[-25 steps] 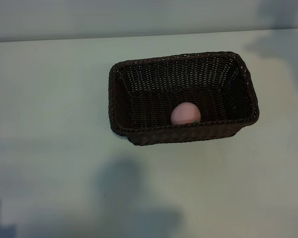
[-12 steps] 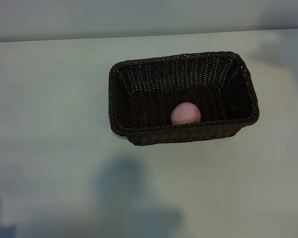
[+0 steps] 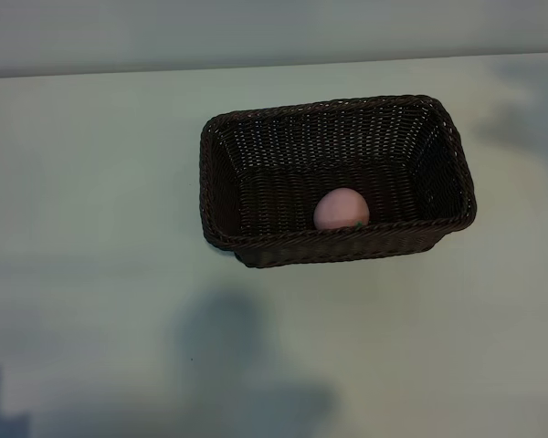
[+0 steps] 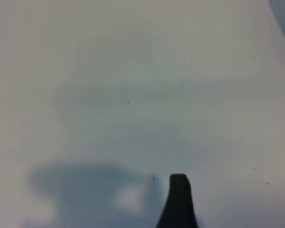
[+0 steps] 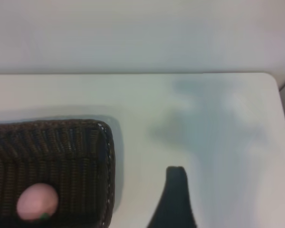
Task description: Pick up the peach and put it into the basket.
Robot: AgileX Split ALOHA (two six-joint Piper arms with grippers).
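The right tool [image 5: 173, 199] shows one dark fingertip over bare table [image 5: 204, 142], well apart from the basket [image 5: 61, 142]; its fingers stand wide open and hold nothing. The left tool [image 4: 178, 202] also shows a single dark fingertip over plain pale table, open wide and empty. The table is a smooth, pale surface carrying soft grey shadows, with a light wall [image 3: 256, 32] behind its far edge. The peach [image 3: 342, 209] lies inside the basket, against its near wall.
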